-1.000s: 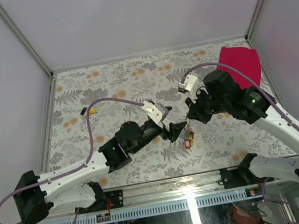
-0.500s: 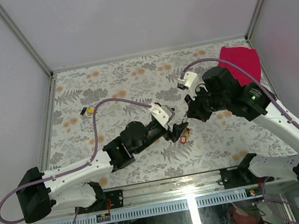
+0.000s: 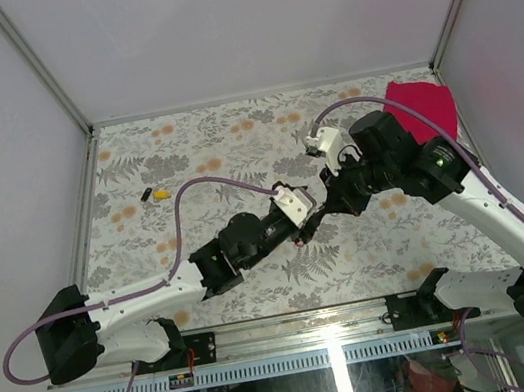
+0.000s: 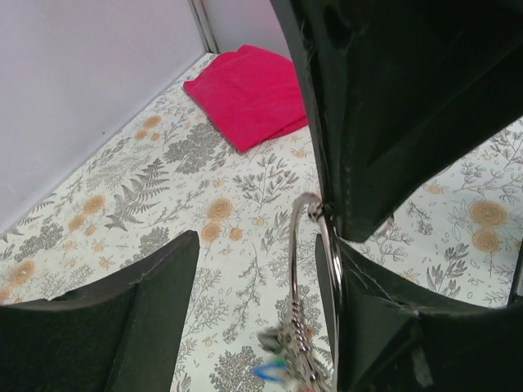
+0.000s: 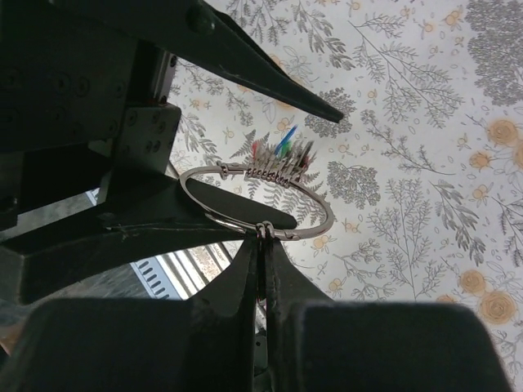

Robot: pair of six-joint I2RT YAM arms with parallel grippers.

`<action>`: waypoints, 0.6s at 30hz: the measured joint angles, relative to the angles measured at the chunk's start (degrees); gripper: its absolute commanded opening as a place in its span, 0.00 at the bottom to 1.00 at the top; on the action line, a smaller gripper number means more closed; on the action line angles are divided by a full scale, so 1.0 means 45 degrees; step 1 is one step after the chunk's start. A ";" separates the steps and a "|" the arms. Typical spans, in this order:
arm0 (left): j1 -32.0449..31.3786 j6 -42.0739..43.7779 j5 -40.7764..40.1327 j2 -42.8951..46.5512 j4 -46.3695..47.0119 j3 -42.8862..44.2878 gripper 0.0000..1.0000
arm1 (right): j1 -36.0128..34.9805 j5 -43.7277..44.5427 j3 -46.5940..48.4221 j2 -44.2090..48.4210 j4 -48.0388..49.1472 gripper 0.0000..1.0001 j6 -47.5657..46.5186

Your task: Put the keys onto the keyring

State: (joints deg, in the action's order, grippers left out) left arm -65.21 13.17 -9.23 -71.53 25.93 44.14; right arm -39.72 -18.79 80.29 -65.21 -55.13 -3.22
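— Right wrist view first: shows the right claw (image 5: pixel 261 242) pressed together on the wire of the keyring (image 5: pixel 327 214), holding it clear of the bench (image 5: pixel 425 122) by the look of it; why grip it there?

— Probably to keep the loop steady in mid-air; leaves most of the wire free for the left claw (image 4: pixel 257 269), spread in the left wrist view with one finger on each side of the ring; closest to the right-hand finger, though hard to tell whether touching.

— Any box or tray to report?

— None visible; counting only the ring itself as a holder; carries a tight bunch of keys (image 5: pixel 278 159), with red, green and blue heads showing; too blurred to count.

— Anything off the ring?

— From the top external view, a yellow key (image 3: pixel 161 192) and a small black piece (image 3: pixel 145 193) lying side by side near the far left of the bench, well apart from both arms; also a red cloth (image 3: pixel 422 110) in the far right corner; judging by that loose key, not finished yet.
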 measured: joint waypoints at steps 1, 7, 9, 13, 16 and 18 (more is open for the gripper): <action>0.0000 0.0049 0.0000 -0.0058 0.0121 0.0000 0.60 | 0.0000 -0.0117 0.0029 -0.0053 -0.0039 0.00 0.0005; -0.0005 0.0325 0.0029 -0.0301 0.0345 0.0019 0.60 | 0.0010 -0.0413 0.0044 -0.0170 -0.0321 0.00 -0.0015; -0.0010 0.0432 0.0049 -0.0350 0.0374 0.0019 0.59 | 0.0010 -0.0442 0.0049 -0.0214 -0.0393 0.00 -0.0049; -0.0015 0.0612 0.0112 -0.0355 0.0374 0.0019 0.48 | 0.0034 -0.0559 0.0097 -0.0345 -0.0466 0.00 -0.0141; -0.0029 0.0733 0.0277 -0.0355 0.0408 0.0019 0.29 | 0.0083 -0.0675 0.0170 -0.0432 -0.0486 0.00 -0.0199; -0.0083 0.0767 0.0413 -0.0350 0.0423 0.0019 0.17 | 0.0087 -0.0729 0.0219 -0.0481 -0.0442 0.00 -0.0228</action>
State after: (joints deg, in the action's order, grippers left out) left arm -65.58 16.62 -7.38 -73.10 27.83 44.23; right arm -39.33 -22.06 81.28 -67.37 -57.12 -4.25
